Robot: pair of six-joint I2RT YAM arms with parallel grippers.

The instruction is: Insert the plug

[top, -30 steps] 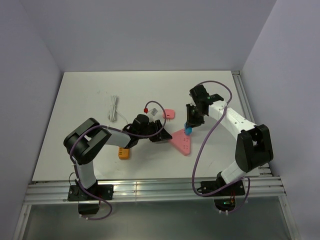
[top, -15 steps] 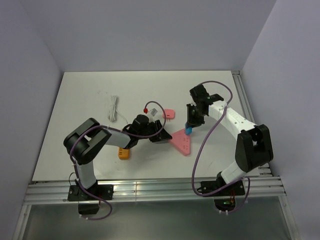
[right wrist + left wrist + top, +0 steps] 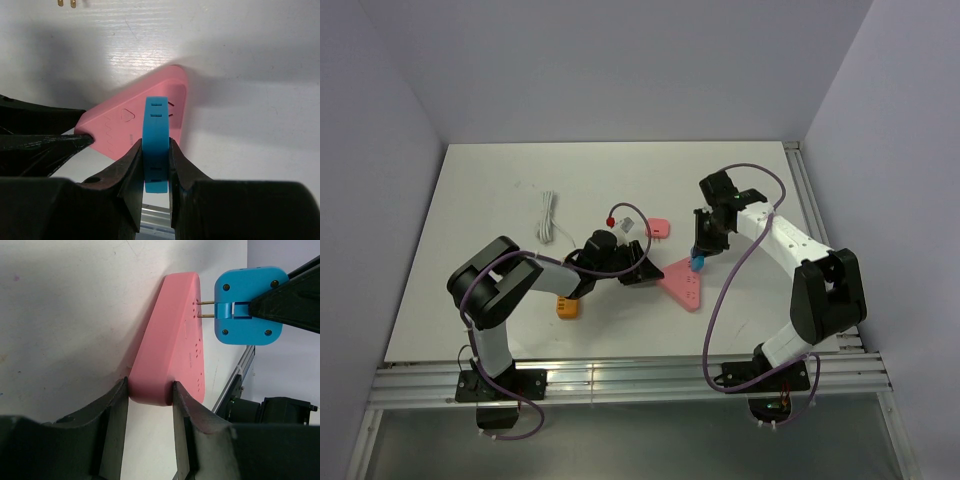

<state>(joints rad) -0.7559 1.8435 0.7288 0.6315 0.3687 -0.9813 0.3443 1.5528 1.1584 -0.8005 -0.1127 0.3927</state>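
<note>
The pink triangular socket block [image 3: 683, 282] lies flat at mid-table. My left gripper [image 3: 648, 272] is shut on its left corner; the jaws press both sides of that corner in the left wrist view [image 3: 150, 392]. My right gripper [image 3: 698, 258] is shut on the small bright-blue plug [image 3: 697, 263], held edge-on between its jaws in the right wrist view [image 3: 156, 145]. The plug [image 3: 247, 305] hangs just above the block's far corner. Its two metal prongs [image 3: 206, 309] point at the block's face [image 3: 175, 340] and their tips reach the slots.
A small pink square plug [image 3: 659, 228] lies behind the left gripper. An orange piece [image 3: 566, 306] sits near the left arm. A coiled white cable [image 3: 548, 217] lies at left. A metal rail [image 3: 810, 200] runs along the table's right edge.
</note>
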